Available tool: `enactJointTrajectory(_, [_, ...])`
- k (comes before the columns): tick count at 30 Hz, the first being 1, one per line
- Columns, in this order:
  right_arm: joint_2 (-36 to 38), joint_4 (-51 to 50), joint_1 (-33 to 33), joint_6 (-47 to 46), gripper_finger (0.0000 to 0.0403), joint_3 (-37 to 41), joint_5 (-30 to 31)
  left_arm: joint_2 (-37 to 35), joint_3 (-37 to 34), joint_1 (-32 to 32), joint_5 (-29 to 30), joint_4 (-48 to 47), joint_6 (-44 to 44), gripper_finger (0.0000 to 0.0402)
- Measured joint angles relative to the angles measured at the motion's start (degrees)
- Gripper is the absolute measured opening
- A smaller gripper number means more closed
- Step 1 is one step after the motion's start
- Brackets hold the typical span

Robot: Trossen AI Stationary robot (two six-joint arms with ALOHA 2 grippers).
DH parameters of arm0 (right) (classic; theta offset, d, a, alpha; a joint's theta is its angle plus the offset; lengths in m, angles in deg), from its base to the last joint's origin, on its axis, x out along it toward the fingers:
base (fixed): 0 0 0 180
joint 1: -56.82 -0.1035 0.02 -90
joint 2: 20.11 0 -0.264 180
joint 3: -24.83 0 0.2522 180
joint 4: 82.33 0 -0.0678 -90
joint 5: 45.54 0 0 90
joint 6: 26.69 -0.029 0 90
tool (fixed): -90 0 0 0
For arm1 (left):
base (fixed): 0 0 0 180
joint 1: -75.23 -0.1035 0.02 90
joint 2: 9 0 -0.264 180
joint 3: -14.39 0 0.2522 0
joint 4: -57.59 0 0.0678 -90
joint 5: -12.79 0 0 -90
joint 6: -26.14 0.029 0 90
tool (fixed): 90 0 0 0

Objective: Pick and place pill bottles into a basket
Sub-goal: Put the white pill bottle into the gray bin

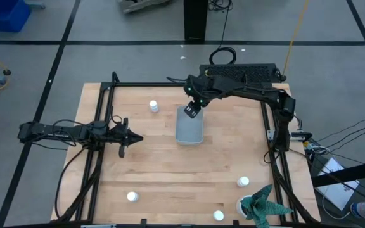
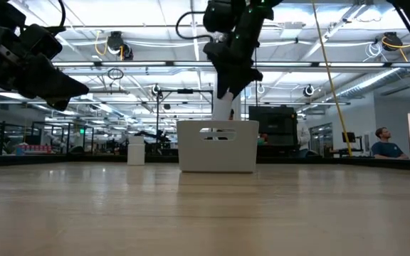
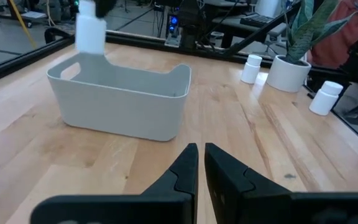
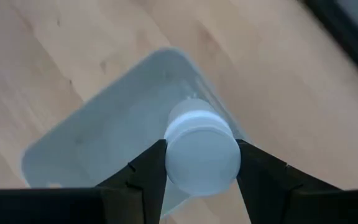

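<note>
My right gripper is shut on a white pill bottle above the far end of the pale grey-blue basket. The bottle also shows in the low view and the left wrist view, just above the basket's rim. My left gripper is shut and empty, above the table left of the basket. Other bottles stand on the table: one far left of the basket, one near left, two near right. My right gripper pinches the bottle's upper end between its two fingers, one on each side. The fingers come from above, slanting down. The bottle hangs below the fingers, lifted clear, its lower end over the basket's far end.
A green spiky plant in a white pot stands at the near right corner, next to two bottles. A black frame runs along the table's edges. A black mesh pad lies at the far right. A person sits beyond the table.
</note>
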Motion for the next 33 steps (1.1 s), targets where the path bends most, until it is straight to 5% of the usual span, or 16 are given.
enactJointTrajectory(33, [-1.5, 13.1, -1.7, -0.5, 0.0164, 15.3, -0.3, 0.0, 0.0, 0.0, 0.2, -0.4, 0.2, 0.0031])
